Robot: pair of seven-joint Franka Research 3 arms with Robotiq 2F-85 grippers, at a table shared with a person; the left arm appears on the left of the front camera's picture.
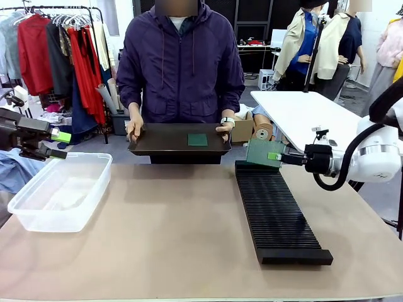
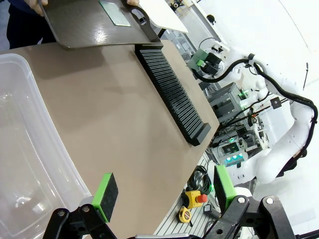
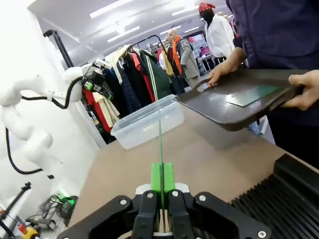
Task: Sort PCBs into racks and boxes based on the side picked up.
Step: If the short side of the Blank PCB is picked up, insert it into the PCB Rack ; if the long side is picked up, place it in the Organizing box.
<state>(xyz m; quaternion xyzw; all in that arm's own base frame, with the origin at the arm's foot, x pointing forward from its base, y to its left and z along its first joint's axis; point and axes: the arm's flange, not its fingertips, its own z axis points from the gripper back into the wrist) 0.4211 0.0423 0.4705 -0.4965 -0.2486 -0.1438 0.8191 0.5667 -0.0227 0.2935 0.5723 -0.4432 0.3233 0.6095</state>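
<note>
The right tool (image 1: 275, 156) is closed on a PCB (image 1: 264, 153), which is gripped between the two green pads. In the right wrist view, the right tool (image 3: 162, 179) is seen with its pads pressed together, and the held PCB (image 3: 160, 144) appears edge-on as a thin upright line extending beyond them. In the front view, this board is presented face-on at the far end of the rack (image 1: 277, 214). Contact between board and rack cannot be determined.

The left tool (image 1: 60, 145) is held wide open and nothing is gripped. It is positioned in the air at the far left corner of the box (image 1: 50, 221). In the left wrist view, the green pads of the left tool (image 2: 164, 191) are set well apart, with the box wall (image 2: 25, 149) lying below and to one side.

The box rests on the left part of the surface (image 1: 176, 233). The rack is laid lengthwise on the right part, well apart from the box.

A dark tray (image 1: 164, 141) is held over the far edge of the surface by a person, with one hand (image 1: 134, 129) at one end and the other hand (image 1: 225, 129) at the opposite end. A second PCB (image 1: 198, 139) lies flat on the tray.
</note>
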